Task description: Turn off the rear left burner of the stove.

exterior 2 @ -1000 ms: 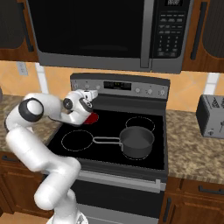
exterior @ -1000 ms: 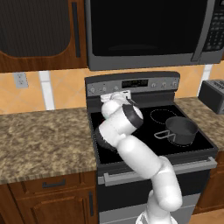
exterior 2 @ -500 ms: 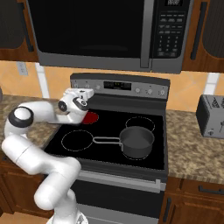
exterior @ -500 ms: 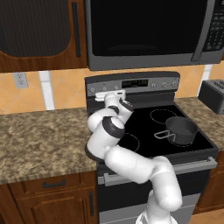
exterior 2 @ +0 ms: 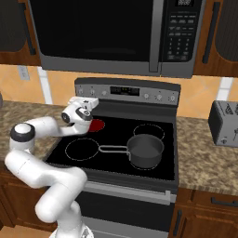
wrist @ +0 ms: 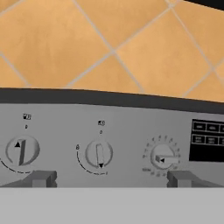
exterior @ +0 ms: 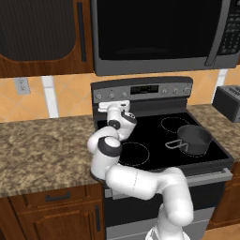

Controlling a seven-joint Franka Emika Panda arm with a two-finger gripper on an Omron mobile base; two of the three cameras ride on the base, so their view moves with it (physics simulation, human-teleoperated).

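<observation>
A: Where is the stove (exterior 2: 125,139)?

B: Centred under a black microwave (exterior 2: 107,35), between two stretches of granite tabletop (exterior: 42,145). Its rear left burner (exterior 2: 96,125) glows red, just beside the robot's hand.

A: And the pincer (wrist: 109,178)?

B: It is spread wide, its two fingertips (wrist: 41,178) well apart, pinching nothing, and raised at the left end of the grey back panel (wrist: 109,144). From the hand camera, three knobs lie ahead: a left knob (wrist: 22,150), a middle knob (wrist: 99,154) between the tips, a right knob (wrist: 162,156) beside the dark display (wrist: 208,141).

A: Anything else?

B: A dark saucepan (exterior 2: 145,149) sits on the front right burner, and a toaster (exterior 2: 225,122) stands on the right tabletop.
</observation>
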